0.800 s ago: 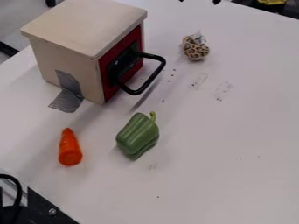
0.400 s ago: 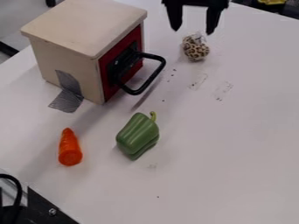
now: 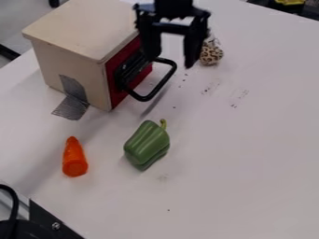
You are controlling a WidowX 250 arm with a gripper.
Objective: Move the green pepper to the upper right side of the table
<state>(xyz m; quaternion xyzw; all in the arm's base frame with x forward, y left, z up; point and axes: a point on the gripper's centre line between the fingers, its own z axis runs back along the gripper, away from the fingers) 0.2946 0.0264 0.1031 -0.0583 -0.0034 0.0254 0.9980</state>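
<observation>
I have my gripper (image 3: 170,62) hanging near 12 o'clock, its two fingers spread well apart with nothing between them. From my camera, one finger overlaps the red front of the wooden box (image 3: 78,28) and the other comes close to the leopard-spotted bundle (image 3: 211,55) at 1 o'clock; I can't judge how high the fingertips sit over the table (image 3: 249,154).

My green bell pepper (image 3: 147,144) rests on the white tabletop between the center and 7 o'clock, apart from the gripper, its curved stem pointing toward 1 o'clock. Over at 8 o'clock I see the orange carrot (image 3: 74,158), its narrow tip toward 12 and its blunt end toward 6.

The box stands at 11 o'clock, a black loop handle (image 3: 145,98) jutting from its red front toward the pepper. Gray tape (image 3: 70,107) runs from its side down onto the table. Between 1 and 3 o'clock I have two patches of faint dark marks (image 3: 238,96), too small for me to make out.
</observation>
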